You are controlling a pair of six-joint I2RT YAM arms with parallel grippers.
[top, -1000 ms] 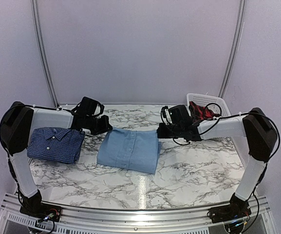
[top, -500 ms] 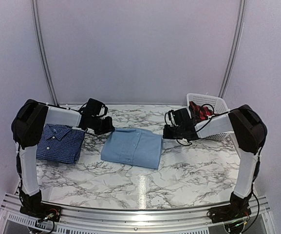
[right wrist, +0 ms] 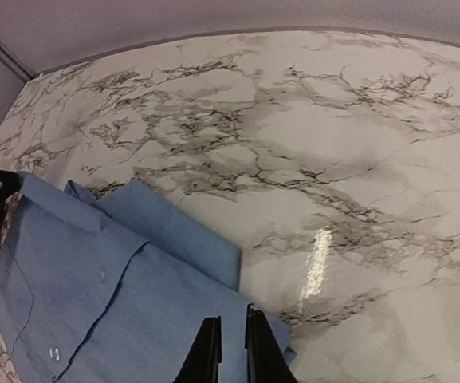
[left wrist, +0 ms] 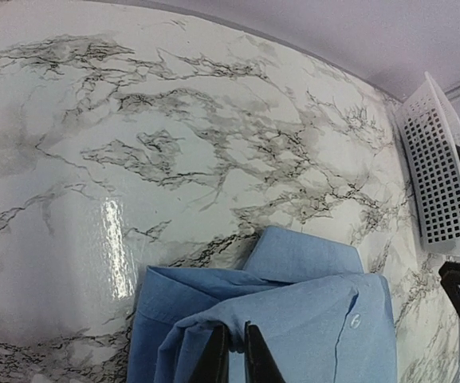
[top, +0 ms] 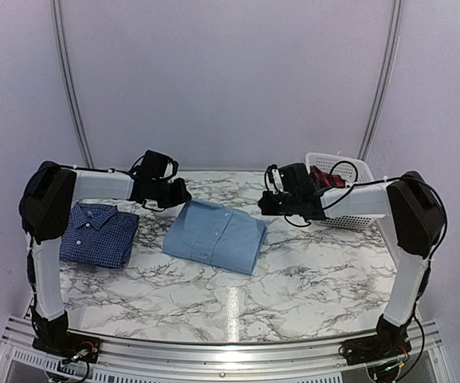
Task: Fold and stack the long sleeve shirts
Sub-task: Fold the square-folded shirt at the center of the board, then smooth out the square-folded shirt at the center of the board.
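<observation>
At the middle of the marble-patterned table point(top: 309, 279), the folded light blue shirt point(top: 214, 234) lies flat with its collar toward the far edge. Its far corners are close to the left gripper point(left wrist: 231, 351) and the right gripper point(right wrist: 231, 347), each with fingers almost together. Well apart, at the table's left side, rests the folded dark blue checked shirt point(top: 100, 231), collar uppermost. At far right, a white perforated basket point(top: 355, 222) holds red-and-black cloth point(top: 325, 180).
</observation>
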